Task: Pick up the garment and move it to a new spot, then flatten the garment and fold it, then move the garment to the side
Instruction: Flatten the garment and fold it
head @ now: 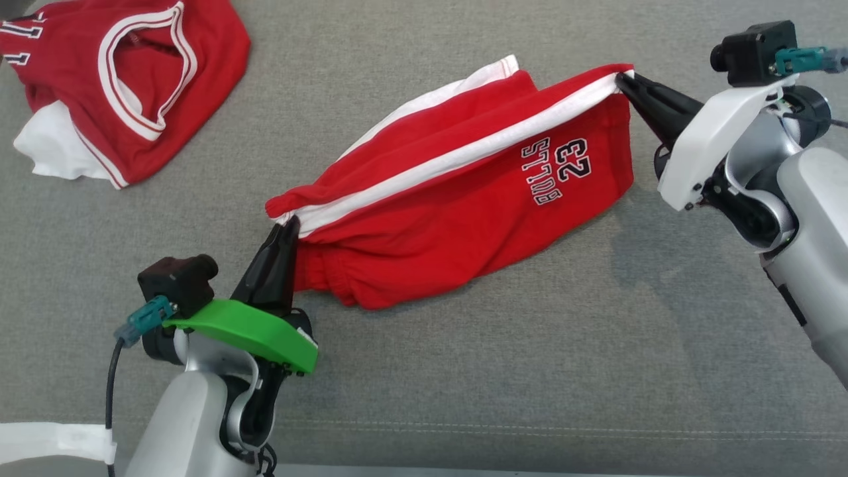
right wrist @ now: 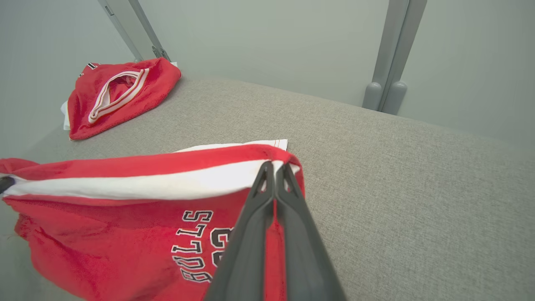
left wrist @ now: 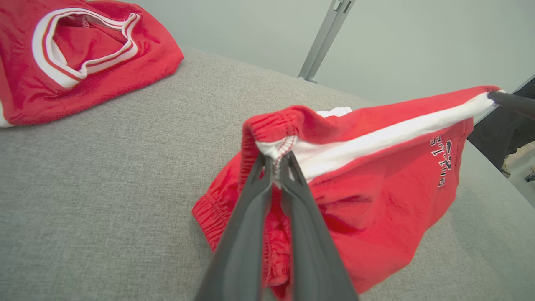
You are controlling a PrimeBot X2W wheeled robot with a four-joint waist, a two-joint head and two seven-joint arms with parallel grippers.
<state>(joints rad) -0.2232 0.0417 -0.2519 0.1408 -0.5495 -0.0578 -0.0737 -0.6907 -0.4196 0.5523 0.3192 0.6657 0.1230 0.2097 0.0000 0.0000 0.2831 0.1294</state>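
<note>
Grey fabric surface point(head: 464, 397): the work area.

Red Bulls shorts point(head: 464, 218): mid-surface, strung by the white side stripe between both grippers, the lower part sagging onto the fabric; likely held taut for carrying or spreading flat.

Red jersey point(head: 132, 86): far left corner, heaped, well apart.

Right gripper point(head: 623, 78): clamped on the hem end of the stripe.

Left gripper point(head: 286, 228): clamped on the waistband end.

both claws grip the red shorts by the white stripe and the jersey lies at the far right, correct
Not quite: the left claw and right claw do grip the shorts by the white stripe, but the jersey lies at the far left, as the head view shows.
</note>
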